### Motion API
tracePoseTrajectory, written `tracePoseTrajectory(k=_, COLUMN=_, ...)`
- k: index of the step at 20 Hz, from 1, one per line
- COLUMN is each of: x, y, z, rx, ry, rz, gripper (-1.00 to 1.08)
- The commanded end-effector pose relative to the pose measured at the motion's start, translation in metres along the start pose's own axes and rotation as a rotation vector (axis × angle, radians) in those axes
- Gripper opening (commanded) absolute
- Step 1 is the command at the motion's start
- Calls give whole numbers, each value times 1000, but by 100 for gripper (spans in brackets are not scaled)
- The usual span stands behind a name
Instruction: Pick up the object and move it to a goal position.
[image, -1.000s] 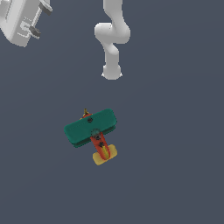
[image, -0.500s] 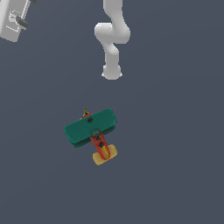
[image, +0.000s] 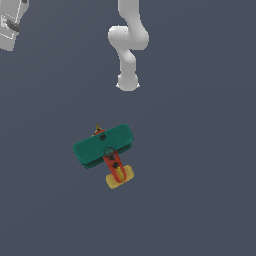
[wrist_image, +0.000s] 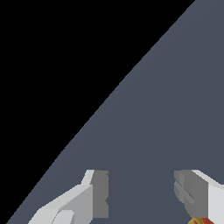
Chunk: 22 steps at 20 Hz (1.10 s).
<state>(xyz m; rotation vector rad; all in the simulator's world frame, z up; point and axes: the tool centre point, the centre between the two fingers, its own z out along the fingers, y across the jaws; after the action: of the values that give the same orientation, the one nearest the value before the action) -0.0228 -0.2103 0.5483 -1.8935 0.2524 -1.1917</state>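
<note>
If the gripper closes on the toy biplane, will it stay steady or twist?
The toy biplane looks rigid, so it probably will not bend. Its broad teal wings stick out sideways, so an off-centre grasp may twist it. The narrow red fuselage seems the safer place to pinch.

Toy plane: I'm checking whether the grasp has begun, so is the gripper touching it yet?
Apart. The exterior view shows the gripper at the top corner, far from the toy plane, with bare floor between them. The wrist view shows open, empty fingers.
</note>
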Motion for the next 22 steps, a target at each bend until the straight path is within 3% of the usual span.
tracePoseTrajectory(k=1, x=2, y=6, z=-3, rx=11, ry=16, rz=12, gripper=28)
tracePoseTrajectory(k=22, x=-12, y=92, z=-2, rx=66, ry=101, rz=166, gripper=28)
